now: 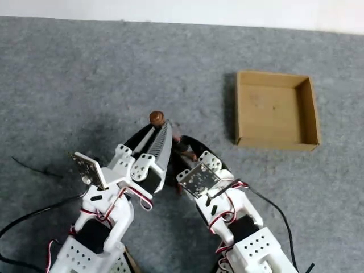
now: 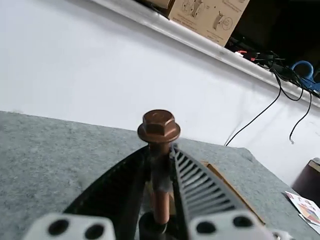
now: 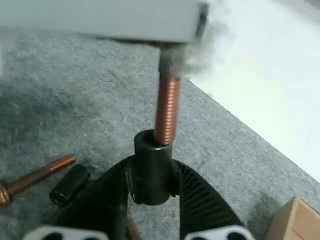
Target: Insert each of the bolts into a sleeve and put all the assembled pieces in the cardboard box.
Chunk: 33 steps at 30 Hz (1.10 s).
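Pinching bolt [image 2: 159,126] head-up in left gripper [image 2: 161,150], pinching sleeve [image 3: 150,155] in right gripper [image 3: 152,175], threaded tip inside sleeve's top, near table's [image 1: 85,68] middle

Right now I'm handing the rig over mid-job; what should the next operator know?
Left gripper: shut on a bolt, held by the shank.
Right gripper: shut on a black sleeve, with the bolt's threaded tip at its mouth, not pushed home.
A second bolt and second sleeve lie loose on the grey mat.
The box is empty.
Done: nothing assembled or boxed yet.
Left: seat this bolt, box the piece, then likely the same for the loose pair.
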{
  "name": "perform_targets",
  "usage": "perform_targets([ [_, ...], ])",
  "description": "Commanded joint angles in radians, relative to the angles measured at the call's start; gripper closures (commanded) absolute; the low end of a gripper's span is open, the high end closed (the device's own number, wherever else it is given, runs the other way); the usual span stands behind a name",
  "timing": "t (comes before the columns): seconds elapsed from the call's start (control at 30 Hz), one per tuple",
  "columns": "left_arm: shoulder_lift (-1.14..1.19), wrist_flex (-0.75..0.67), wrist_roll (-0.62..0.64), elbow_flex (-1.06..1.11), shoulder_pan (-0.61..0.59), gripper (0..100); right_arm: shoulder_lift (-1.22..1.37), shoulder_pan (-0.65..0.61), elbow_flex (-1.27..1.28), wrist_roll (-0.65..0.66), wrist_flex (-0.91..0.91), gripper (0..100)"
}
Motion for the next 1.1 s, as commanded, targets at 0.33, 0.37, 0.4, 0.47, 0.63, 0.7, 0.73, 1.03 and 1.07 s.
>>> perform_targets([
  [0.33, -0.021, 0.023, 0.005, -0.015, 0.016, 99, -0.019, -0.002, 0.114, 0.012, 0.004, 99.4],
  [0.37, -0.021, 0.032, 0.005, -0.015, 0.016, 99, -0.019, -0.002, 0.114, 0.012, 0.004, 99.4],
  [0.4, -0.021, 0.037, 0.005, -0.015, 0.016, 99, -0.019, -0.002, 0.114, 0.011, 0.004, 99.4],
  [0.47, -0.021, 0.041, 0.003, -0.015, 0.016, 99, -0.021, -0.002, 0.113, 0.011, 0.004, 99.4],
  [0.63, -0.021, 0.074, 0.002, -0.015, 0.015, 99, -0.021, -0.002, 0.111, 0.011, 0.004, 99.4],
  [0.7, -0.021, 0.078, 0.002, -0.015, 0.015, 99, -0.021, -0.002, 0.111, 0.011, 0.004, 99.4],
  [0.73, -0.021, 0.078, 0.002, -0.015, 0.015, 99, -0.021, -0.002, 0.111, 0.011, 0.004, 99.4],
  [1.03, -0.021, 0.077, 0.002, 0.027, 0.019, 99, -0.021, -0.002, 0.111, 0.011, 0.004, 99.4],
  [1.07, -0.021, 0.077, 0.0, 0.039, 0.024, 99, -0.021, -0.002, 0.111, 0.011, 0.004, 99.4],
])
